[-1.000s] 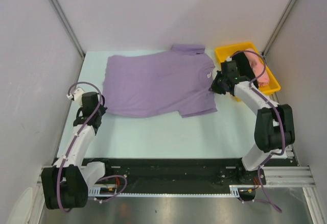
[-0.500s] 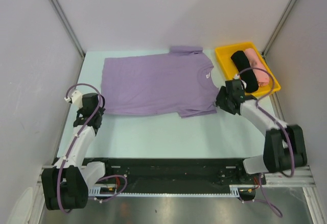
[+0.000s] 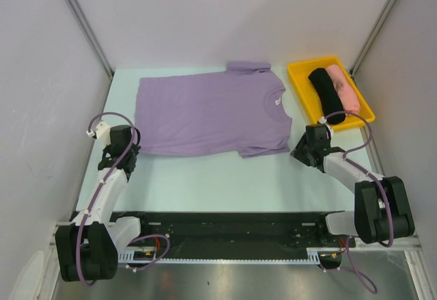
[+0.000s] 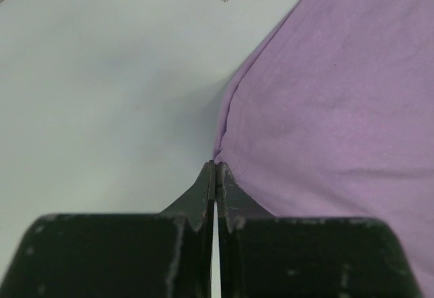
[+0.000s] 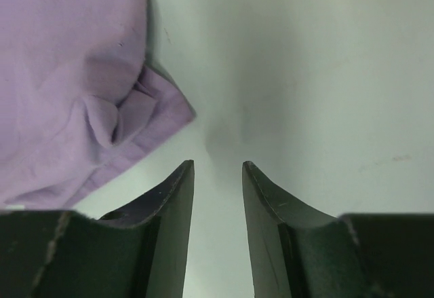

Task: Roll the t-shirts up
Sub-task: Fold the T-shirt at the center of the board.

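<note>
The left jaws are clenched tight, tips pressed together right at the near left hem corner of the lavender t-shirt (image 4: 339, 108); whether any cloth is caught between them cannot be told. The right jaws stand released with a clear gap, nothing between them, low over bare surface (image 5: 325, 74) just right of the shirt's near sleeve, whose puckered corner lies beside the left tip without touching it. The t-shirt (image 3: 205, 112) lies spread flat on the far half of the surface (image 3: 218, 177), hem to the left, neck and white label (image 3: 278, 102) to the right. At the far right sits a yellow tray (image 3: 300, 91) holding a black bundle (image 3: 326, 91) and a pink bundle (image 3: 343, 88) side by side.
</note>
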Controlling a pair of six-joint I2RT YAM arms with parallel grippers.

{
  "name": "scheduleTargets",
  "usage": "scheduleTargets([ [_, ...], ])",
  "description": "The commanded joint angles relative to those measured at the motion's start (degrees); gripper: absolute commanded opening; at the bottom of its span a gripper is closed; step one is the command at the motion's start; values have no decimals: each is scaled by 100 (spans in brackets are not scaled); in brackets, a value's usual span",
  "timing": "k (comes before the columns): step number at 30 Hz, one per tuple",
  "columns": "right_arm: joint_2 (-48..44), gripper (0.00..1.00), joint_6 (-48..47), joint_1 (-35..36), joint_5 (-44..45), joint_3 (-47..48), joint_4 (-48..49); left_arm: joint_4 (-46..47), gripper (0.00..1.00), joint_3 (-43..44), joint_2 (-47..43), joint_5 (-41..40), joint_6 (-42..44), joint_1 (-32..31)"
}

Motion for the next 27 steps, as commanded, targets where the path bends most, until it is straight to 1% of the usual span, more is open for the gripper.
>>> scheduleTargets([
  [1,270,40,194,52,-108,21,828,47,0,225,-19,-56,66,38],
  [4,516,39,230,52,-161,39,1004,56,0,260,7,-74,83,38],
  [5,578,39,265,52,-170,39,1213,38,0,269,16,-82,101,47],
  [13,957,37,300,131,-135,83,1496,3,0,348,51,-118,145,38],
  [19,1097,19,291,201,-12,100,1453,3,0,331,95,-170,153,38],
  [20,1097,11,309,202,23,100,1400,-14,0,331,95,-179,153,38],
  [22,975,2,274,210,102,100,1173,-32,0,340,104,-223,154,38],
  [23,896,0,256,210,137,109,1093,-58,0,348,95,-249,153,38],
  [26,335,0,160,184,225,100,452,-189,0,340,-18,-363,180,47],
  [27,-33,0,133,193,243,100,294,-234,0,331,-63,-416,189,47],
])
